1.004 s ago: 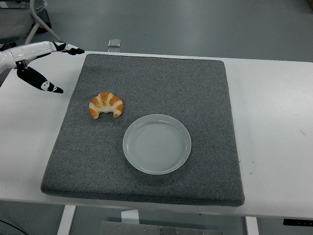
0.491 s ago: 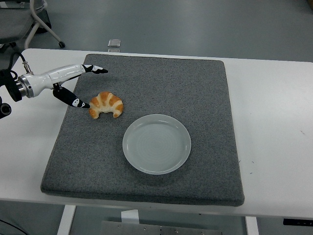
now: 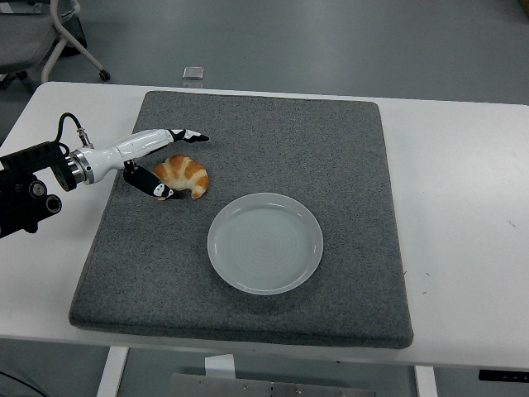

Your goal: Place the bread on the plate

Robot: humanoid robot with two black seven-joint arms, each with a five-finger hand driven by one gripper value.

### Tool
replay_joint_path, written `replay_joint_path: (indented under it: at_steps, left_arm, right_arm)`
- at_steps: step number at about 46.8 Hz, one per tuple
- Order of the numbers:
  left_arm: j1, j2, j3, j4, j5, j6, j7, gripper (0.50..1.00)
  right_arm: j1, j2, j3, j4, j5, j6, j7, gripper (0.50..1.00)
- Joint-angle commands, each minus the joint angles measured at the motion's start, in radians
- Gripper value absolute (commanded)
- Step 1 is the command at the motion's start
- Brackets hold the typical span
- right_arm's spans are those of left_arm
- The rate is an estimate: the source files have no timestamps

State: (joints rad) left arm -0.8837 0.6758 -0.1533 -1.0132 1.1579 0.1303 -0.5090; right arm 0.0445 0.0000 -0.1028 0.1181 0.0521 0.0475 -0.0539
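The left hand (image 3: 165,161) reaches in from the table's left edge and straddles the bread (image 3: 183,175), a croissant lying on the grey mat (image 3: 347,149) in its left half, nearer the far edge than the near one. The fingers are spread wide: the long upper ones point past the croissant's far side, while the thumb (image 3: 157,189) sits low against its near-left tip, touching or just beside it. Nothing is gripped; the bread rests flat on the mat, its horns curving toward the near edge.

The open bracket looks chosen so that the fingers can close across the croissant's narrow width rather than along its length, which should give a firmer pinch on a soft, flaky thing. The hand comes in low and nearly level with the mat, likely because the bread is so flat.

The plate (image 3: 264,242) lies empty near the mat's middle, toward the near edge, just to the right of the bread and apart from it. The carry would therefore be short. The placing is not yet begun; the step in hand seems to be the closing of the grasp.

The right arm does not show.
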Motion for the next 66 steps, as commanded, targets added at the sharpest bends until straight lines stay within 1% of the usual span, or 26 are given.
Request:
replay_joint_path:
  at_steps: [1,11,15,25,27,29,33,36,39,40,42,44,46,48,51,54,66]
  left_arm:
    - [0.000,-0.027,-0.002,0.028,-0.001,0.003,-0.003,0.975]
    - [0.002,-0.079,-0.002,0.077,-0.004,0.006,-0.011,0.969]
    - [0.012,-0.093,-0.002,0.084,-0.007,0.008,-0.011,0.943]
    - [0.019,-0.102,-0.003,0.114,-0.014,0.011,-0.011,0.926]
    - [0.019,-0.102,-0.003,0.117,-0.014,0.011,-0.011,0.898]
    - [0.019,-0.101,-0.003,0.119,-0.014,0.011,-0.013,0.889]
    - [0.020,-0.101,-0.002,0.117,-0.014,0.011,-0.013,0.823]
    - [0.020,-0.101,-0.002,0.117,-0.014,0.011,-0.013,0.784]
    - [0.020,-0.101,-0.002,0.117,-0.014,0.011,-0.013,0.776]
    - [0.020,-0.101,-0.002,0.117,-0.014,0.011,-0.013,0.759]
    - [0.020,-0.101,-0.002,0.117,-0.014,0.009,-0.013,0.701]
    - [0.020,-0.099,-0.002,0.117,-0.014,0.011,-0.013,0.666]
    - [0.019,-0.099,-0.002,0.117,-0.014,0.011,-0.013,0.613]
    - [0.017,-0.099,-0.003,0.117,-0.014,0.014,-0.013,0.570]
    - [0.011,-0.098,-0.002,0.117,-0.014,0.032,-0.014,0.506]
    - [0.006,-0.098,-0.002,0.117,-0.009,0.043,-0.016,0.500]
    - [0.009,-0.096,0.000,0.117,0.000,0.043,-0.017,0.500]
  right_arm:
    - [0.000,0.000,0.000,0.000,0.000,0.000,0.000,0.930]
    - [0.000,0.000,0.002,-0.002,0.000,0.000,0.000,0.930]
    - [-0.002,0.000,0.002,-0.003,0.000,-0.002,0.000,0.930]
    - [-0.003,0.000,0.000,-0.008,0.000,-0.002,-0.001,0.930]
    - [-0.003,0.000,0.000,-0.008,0.000,-0.002,0.000,0.930]
    - [-0.003,0.000,0.000,-0.008,0.000,-0.002,0.000,0.930]
    - [-0.002,0.000,0.002,-0.008,0.000,-0.002,0.000,0.930]
    - [-0.002,0.000,0.002,-0.008,0.000,-0.002,-0.001,0.930]
    - [-0.002,0.000,0.002,-0.008,0.002,-0.002,-0.001,0.930]
    - [-0.002,0.000,0.002,-0.008,0.000,-0.002,-0.001,0.930]
    - [-0.002,0.000,0.002,-0.008,0.000,-0.002,0.000,0.930]
    - [-0.002,0.000,0.002,-0.008,0.000,-0.002,-0.001,0.930]
    - [-0.002,0.000,0.002,-0.008,0.002,-0.002,0.000,0.930]
    - [-0.002,0.000,0.002,-0.008,0.000,-0.002,0.000,0.930]
    - [0.000,0.000,0.002,-0.008,0.000,-0.002,-0.001,0.930]
    - [0.000,0.000,0.002,-0.008,0.002,-0.002,-0.001,0.930]
    - [0.000,0.000,0.003,-0.008,0.002,-0.002,-0.001,0.930]
